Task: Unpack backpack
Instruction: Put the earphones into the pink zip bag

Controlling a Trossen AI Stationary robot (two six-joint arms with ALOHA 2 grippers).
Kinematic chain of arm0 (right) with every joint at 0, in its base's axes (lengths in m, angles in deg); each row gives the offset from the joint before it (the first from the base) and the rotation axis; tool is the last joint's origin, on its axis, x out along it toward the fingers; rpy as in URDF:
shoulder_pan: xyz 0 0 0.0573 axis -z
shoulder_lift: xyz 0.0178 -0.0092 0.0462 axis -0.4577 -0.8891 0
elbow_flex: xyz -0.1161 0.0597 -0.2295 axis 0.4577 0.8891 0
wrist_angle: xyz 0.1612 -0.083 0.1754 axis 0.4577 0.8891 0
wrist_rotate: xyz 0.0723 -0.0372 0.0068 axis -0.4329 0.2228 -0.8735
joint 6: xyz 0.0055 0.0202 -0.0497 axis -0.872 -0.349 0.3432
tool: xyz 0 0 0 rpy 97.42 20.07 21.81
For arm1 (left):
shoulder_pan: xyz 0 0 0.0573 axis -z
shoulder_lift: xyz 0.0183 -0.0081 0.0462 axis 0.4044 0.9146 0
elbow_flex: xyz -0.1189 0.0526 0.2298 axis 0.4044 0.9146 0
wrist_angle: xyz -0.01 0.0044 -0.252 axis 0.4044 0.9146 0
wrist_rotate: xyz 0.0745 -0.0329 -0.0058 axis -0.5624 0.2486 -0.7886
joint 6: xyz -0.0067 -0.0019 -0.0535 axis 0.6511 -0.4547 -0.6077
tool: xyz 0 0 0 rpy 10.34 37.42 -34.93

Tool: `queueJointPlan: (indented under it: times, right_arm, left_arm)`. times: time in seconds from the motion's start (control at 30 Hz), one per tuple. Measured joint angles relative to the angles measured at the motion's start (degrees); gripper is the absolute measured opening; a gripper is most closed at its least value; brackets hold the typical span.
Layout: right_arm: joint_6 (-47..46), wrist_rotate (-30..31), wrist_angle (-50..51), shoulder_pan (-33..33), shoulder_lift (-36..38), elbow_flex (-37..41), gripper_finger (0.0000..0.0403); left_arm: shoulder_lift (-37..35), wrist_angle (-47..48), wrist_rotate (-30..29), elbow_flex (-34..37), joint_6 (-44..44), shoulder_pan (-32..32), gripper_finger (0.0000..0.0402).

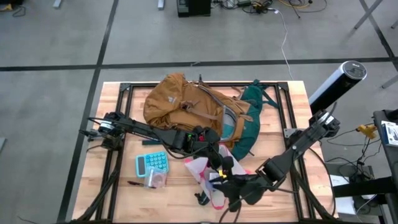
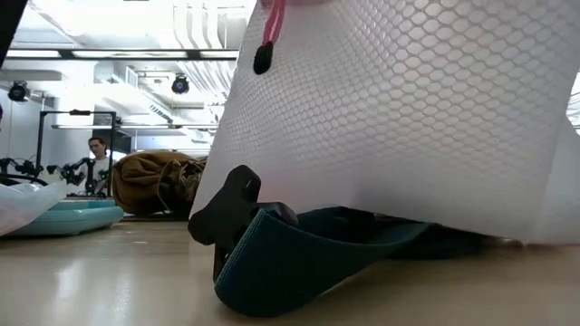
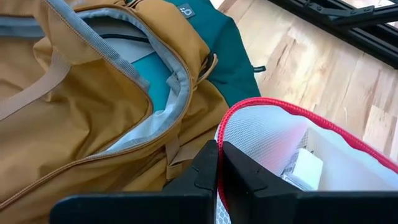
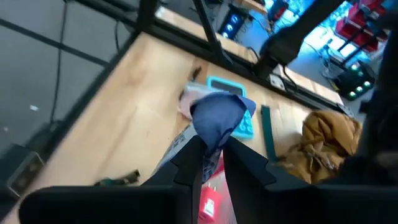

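Note:
The mustard-tan backpack (image 1: 186,106) lies on the far middle of the table, its zip mouth open on grey lining (image 3: 155,106). Nearer stands a white mesh pouch with a pink edge (image 1: 205,177), big in the low view (image 2: 408,118). My left gripper (image 1: 212,157) is shut on the pouch's rim. My right gripper (image 1: 227,182), coming from the right, is at the pouch's mouth and part open around a blue-grey soft thing (image 4: 216,121). The backpack's green strap with its black buckle (image 2: 272,258) lies on the table by the pouch. My left gripper pinches the pouch's pink rim (image 3: 219,134) between its two fingers, slanting down from the table's left. The pouch hangs open below the hold; whether its lower edge (image 2: 544,237) rests on the table, I cannot tell. My right gripper has the blue-grey thing's lower part (image 4: 212,148) between its two fingers, slanting down from the table's right. The thing's bulk sticks out past the fingertips, above the pouch.
A teal calculator (image 1: 152,163) and a small clear container (image 1: 155,180) lie left of the pouch. A black frame (image 1: 124,90) borders the tabletop. A white block (image 3: 306,167) sits inside the pouch. Beyond the table, a person (image 2: 97,154) stands in the room.

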Motion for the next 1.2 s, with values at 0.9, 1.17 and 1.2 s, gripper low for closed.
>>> queueJointPlan:
  times: [0.9, 1.17, 1.2]
  right_arm:
    - [-36.99, 14.80, 33.07, 1.97, 8.63, -2.10, 0.0250]
    - [-43.43, 1.81, 34.74, 8.71, 8.08, 0.69, 0.0231]
    - [-43.64, 1.05, 34.90, 9.39, 8.14, 0.97, 0.0226]
  left_arm:
    - [0.00, -0.86, 1.70, 0.09, -0.01, 0.04, 0.0000]
    - [-0.02, -1.58, 2.85, 0.09, 0.19, 0.11, 0.0000]
    - [-0.02, -1.57, 2.86, 0.09, 0.42, 0.11, 0.0000]
